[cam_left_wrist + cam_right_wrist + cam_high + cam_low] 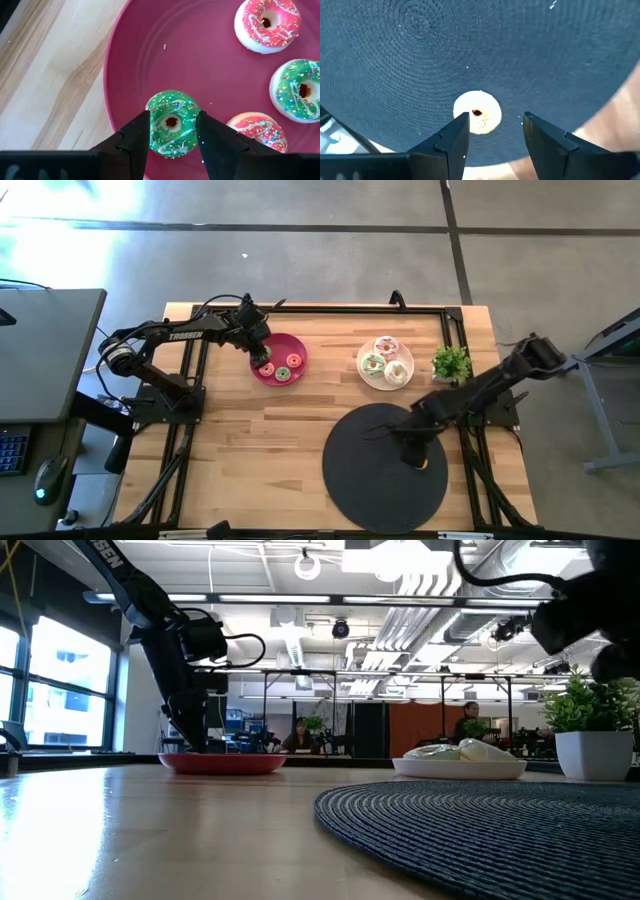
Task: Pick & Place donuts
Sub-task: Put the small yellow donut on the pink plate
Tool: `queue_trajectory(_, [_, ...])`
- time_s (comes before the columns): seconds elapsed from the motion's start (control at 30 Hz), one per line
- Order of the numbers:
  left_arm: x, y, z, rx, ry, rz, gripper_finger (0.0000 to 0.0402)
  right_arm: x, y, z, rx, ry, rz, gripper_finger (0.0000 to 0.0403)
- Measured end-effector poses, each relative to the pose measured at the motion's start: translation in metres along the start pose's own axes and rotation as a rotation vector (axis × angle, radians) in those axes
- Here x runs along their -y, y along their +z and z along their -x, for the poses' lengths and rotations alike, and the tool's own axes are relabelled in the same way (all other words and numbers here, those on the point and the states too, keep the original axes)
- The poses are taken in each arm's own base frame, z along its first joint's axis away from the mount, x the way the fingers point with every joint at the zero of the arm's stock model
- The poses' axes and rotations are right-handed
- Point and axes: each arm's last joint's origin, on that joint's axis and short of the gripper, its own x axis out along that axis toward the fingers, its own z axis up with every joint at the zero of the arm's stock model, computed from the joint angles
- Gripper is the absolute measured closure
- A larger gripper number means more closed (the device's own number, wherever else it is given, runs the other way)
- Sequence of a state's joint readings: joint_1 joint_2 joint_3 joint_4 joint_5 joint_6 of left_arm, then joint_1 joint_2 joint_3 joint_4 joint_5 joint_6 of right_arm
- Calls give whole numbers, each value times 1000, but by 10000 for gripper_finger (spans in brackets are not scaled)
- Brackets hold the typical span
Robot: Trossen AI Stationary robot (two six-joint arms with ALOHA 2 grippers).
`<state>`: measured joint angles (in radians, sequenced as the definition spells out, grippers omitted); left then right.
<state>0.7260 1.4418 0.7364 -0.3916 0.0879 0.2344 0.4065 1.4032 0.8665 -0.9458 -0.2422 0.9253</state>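
Note:
In the left wrist view my left gripper is down in the pink plate, shut on a small green-frosted donut. Three more small donuts lie flat on that plate: a pink one, a green one and a pink one. My right gripper is open over the black disc. A pale yellow donut lies flat on the disc just ahead of its fingers; whether a finger touches it, I cannot tell. Three larger frosted donuts sit on the white plate. My left gripper pinches the green donut between its two fingers, one on each outer side of the ring. The fingers come from above, pointing down. The donut lies flat with its underside on the pink plate.
A small potted plant stands right of the white plate. Black frame rails run along the table's sides. Bare wood lies between the pink plate and the near edge. People show in the room beyond the table.

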Motion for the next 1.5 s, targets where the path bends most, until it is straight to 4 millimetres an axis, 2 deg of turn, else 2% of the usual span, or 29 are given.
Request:
queue_trajectory(0.23, [0,0,0,0,0,4,250,-3,-21,-27,15,35,87,229])
queue_trajectory(0.6, [0,0,0,1,1,46,250,-6,-34,-33,70,-33,158,229])
queue_trajectory(0.77, [0,0,0,2,1,48,250,-11,-36,-36,95,-23,183,229])
queue_trajectory(1.07, [0,0,0,2,1,49,250,-13,-33,-60,22,-111,218,229])
queue_trajectory(1.2, [0,0,0,2,1,50,250,-14,-31,-64,24,-121,228,231])
queue_trajectory(1.33, [0,0,0,2,1,50,250,-16,-30,-65,39,-97,254,256])
queue_trajectory(1.5, [0,0,0,2,2,50,250,-17,-26,-63,39,-67,236,329])
